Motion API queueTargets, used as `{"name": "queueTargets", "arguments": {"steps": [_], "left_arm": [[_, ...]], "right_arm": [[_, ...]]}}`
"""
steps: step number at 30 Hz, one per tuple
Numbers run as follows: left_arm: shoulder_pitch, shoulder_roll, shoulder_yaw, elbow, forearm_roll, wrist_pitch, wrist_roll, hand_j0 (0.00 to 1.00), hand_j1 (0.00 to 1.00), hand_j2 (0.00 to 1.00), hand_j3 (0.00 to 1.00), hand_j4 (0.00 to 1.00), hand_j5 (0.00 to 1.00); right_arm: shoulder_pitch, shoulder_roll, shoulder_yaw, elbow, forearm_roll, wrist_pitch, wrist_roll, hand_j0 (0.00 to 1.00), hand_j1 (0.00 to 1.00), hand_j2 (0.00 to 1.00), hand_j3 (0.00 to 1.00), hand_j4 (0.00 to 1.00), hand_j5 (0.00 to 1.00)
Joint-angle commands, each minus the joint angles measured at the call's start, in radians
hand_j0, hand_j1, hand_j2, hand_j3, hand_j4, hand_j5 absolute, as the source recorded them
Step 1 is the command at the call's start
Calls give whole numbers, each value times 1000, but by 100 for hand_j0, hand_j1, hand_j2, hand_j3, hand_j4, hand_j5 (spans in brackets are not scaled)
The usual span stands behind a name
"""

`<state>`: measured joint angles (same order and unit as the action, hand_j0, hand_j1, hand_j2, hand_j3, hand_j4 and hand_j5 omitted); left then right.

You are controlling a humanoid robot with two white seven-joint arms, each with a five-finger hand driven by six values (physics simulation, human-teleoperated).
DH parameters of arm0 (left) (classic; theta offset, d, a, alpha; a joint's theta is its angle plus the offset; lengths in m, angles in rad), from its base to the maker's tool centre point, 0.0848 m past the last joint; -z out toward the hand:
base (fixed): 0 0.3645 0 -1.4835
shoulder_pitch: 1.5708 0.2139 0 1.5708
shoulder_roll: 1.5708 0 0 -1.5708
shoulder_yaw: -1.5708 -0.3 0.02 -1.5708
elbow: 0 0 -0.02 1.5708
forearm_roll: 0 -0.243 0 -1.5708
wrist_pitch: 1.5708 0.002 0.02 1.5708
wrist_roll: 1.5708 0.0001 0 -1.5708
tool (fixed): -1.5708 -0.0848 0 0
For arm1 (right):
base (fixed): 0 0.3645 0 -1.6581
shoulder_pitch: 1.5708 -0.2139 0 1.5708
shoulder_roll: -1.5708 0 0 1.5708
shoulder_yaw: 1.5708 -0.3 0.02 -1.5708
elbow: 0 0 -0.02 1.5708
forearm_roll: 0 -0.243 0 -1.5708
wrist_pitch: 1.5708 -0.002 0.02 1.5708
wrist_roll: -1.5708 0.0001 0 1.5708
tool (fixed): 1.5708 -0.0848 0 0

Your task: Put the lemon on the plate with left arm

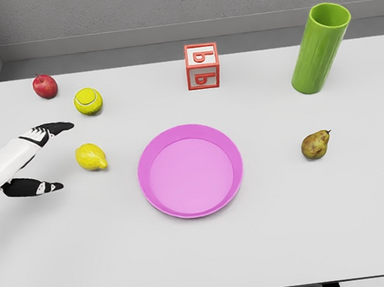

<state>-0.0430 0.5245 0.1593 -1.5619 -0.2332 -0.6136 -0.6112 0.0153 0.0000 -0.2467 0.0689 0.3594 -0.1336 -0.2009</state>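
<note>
left arm: extended from left | left robot hand [36, 159]: fingers spread, empty

**A bare simulated test bench, not a lived-in room**

You are looking at a rendered tabletop workspace of the lab kind. The white table [205, 254] is flat and unmarked, and behind it stands a plain grey wall [160, 0] with a grey floor strip at its foot. What lies on the table is a mixed set of test props rather than household clutter: a pink plate [190, 170], a lettered toy block [202, 66], a tall green cup [320, 47], a tennis ball [88, 101], and loose fruit set well apart. The even, clean surfaces show you a simulator's render.
</note>
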Motion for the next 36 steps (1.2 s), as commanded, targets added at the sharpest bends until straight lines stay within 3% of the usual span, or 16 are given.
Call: {"name": "queueTargets", "arguments": {"steps": [1,6,10,11,12,14,15,17,24,29,36], "left_arm": [[0,-1,2,-1,6,3,0,100,100,100,100,100,100],[2,2,3,-1,2,3,0,100,100,100,100,100,100],[-20,34,-4,11,-100,3,0,100,100,100,100,100,100],[-21,80,-32,11,-121,3,0,100,100,100,100,100,100],[-67,123,-87,13,-138,3,0,100,100,100,100,100,100],[-182,249,-323,43,-158,3,0,100,100,100,100,100,100],[-242,273,-386,51,-149,3,0,100,100,100,100,100,100],[-253,307,-392,49,-158,3,0,100,100,100,100,100,100],[-319,295,-460,60,-235,3,0,100,100,100,100,100,100],[-394,229,-560,102,-251,3,0,100,100,100,100,100,100],[-402,227,-566,115,-262,3,0,98,98,98,98,98,98]], "right_arm": [[0,0,0,-1,0,0,0,100,100,100,100,100,100],[0,0,3,0,0,0,0,100,100,100,100,100,100],[0,0,3,0,0,0,0,100,100,100,100,100,100],[0,0,3,0,0,0,0,100,100,100,100,100,100],[0,0,3,0,0,0,0,100,100,100,100,100,100],[0,0,3,0,0,0,0,100,100,100,100,100,100],[0,0,3,0,0,0,0,100,100,100,100,100,100],[0,0,3,0,0,0,0,100,100,100,100,100,100],[0,0,3,0,0,0,0,100,100,100,100,100,100],[0,0,3,0,0,0,0,100,100,100,100,100,100],[0,0,3,0,0,0,0,100,100,100,100,100,100]]}}
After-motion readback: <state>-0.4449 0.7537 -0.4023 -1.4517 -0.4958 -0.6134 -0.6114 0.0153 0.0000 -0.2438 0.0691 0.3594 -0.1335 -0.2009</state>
